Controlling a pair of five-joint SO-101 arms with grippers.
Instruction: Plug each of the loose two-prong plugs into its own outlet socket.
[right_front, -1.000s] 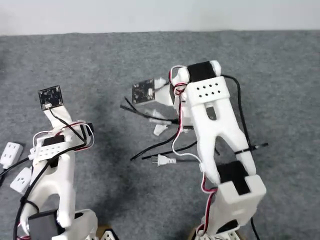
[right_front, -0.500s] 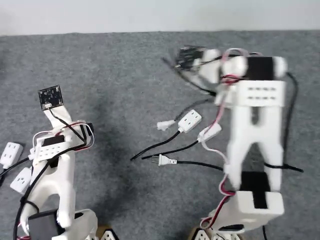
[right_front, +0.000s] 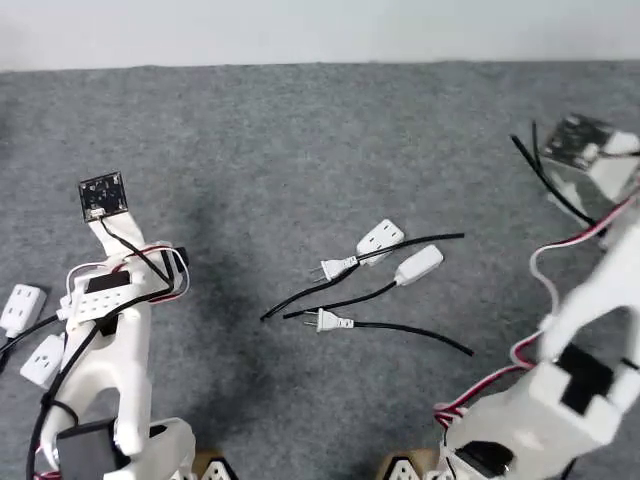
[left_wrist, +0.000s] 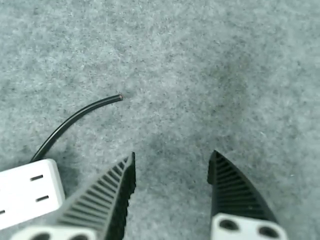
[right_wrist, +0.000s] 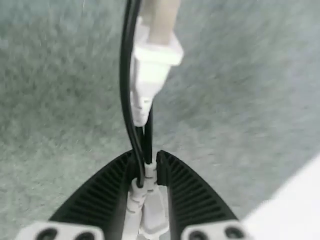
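White black-corded plug, flat and unplugged, near white outlet socket.

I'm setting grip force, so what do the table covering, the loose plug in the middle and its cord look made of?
Table covering: grey felt or low-pile carpet, matte, with fuzzy fibres showing.
Plug: white moulded plastic, smooth; the prongs are probably metal.
Cord: black, smooth jacket, likely rubber or vinyl, since it lies in loose curves.
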